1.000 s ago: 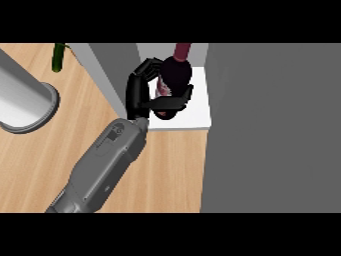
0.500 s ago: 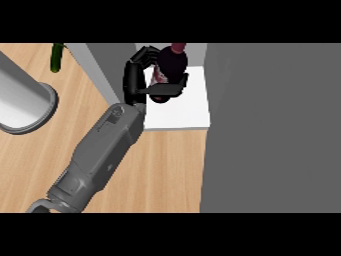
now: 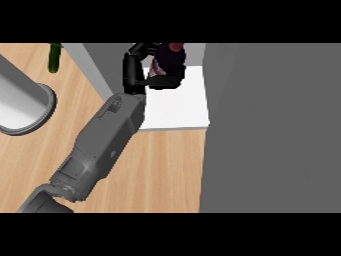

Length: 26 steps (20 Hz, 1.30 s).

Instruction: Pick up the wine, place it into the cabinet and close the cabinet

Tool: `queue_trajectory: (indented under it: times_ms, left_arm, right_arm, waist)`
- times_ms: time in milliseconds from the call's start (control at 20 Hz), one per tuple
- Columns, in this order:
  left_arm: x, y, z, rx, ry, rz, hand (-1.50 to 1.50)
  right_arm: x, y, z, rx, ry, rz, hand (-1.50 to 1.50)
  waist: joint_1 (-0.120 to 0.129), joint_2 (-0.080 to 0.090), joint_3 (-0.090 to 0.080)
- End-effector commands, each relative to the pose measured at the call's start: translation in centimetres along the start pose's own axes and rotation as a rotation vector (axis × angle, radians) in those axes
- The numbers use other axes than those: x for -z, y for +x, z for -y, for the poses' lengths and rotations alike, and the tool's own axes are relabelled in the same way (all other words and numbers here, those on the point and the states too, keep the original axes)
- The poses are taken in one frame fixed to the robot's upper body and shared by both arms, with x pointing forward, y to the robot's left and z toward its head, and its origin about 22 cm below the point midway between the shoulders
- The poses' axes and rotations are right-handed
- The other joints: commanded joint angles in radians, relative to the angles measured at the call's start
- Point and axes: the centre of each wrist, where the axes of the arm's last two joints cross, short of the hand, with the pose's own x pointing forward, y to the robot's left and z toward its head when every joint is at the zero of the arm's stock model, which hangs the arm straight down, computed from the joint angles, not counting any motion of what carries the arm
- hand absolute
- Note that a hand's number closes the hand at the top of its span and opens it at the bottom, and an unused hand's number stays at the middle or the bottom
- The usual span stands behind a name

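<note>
Deeper into the cabinet (image 3: 177, 107) since before, left hand (image 3: 152, 70) grips dark-red wine (image 3: 171, 55).

No writing to read anywhere here. The wine (image 3: 169, 59), gripped in the black hand (image 3: 152, 67), shows dark red glass and a pinkish label with no legible text. The white cabinet (image 3: 177, 107) floor just below the hand is blank, and the grey cabinet door (image 3: 280, 130) to the hand's right carries no sign or number. The grey forearm (image 3: 103, 145) running down from the hand has panel seams but no brand mark. Off to the hand's left, the wooden counter (image 3: 25, 165), the white cylinder (image 3: 10, 102) and the green object (image 3: 55, 57) at the top edge are all plain, no letters, no digits.
</note>
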Motion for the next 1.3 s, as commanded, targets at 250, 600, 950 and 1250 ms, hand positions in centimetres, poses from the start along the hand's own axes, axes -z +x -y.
queue_trajectory:
  times_ms: [250, 600, 950, 1250]
  left_arm:
    - [0.6, -0.7, -0.6, -0.13, 0.091, -0.096, 1.5]
    - [0.4, -1.5, -1.2, -0.145, 0.097, -0.117, 1.5]
    - [-0.8, -2.8, -1.5, -0.101, 0.106, -0.108, 1.5]
    - [-0.3, -2.4, -1.0, -0.038, 0.1, -0.143, -1.5]
  right_arm:
    - [-0.2, 1.7, -0.5, 0.015, 0.021, 0.049, -1.5]
    - [-1.9, 2.3, -0.4, -0.003, 0.027, 0.047, -1.5]
    - [-2.0, 2.3, -0.5, 0.008, 0.045, 0.051, -1.5]
    - [0.4, 1.2, -0.3, 0.02, 0.049, 0.063, -1.5]
  waist:
    - [-0.01, 0.007, -0.001]
    - [-0.016, 0.006, 0.0]
    - [-0.029, 0.01, 0.0]
    - [-0.022, 0.013, 0.0]
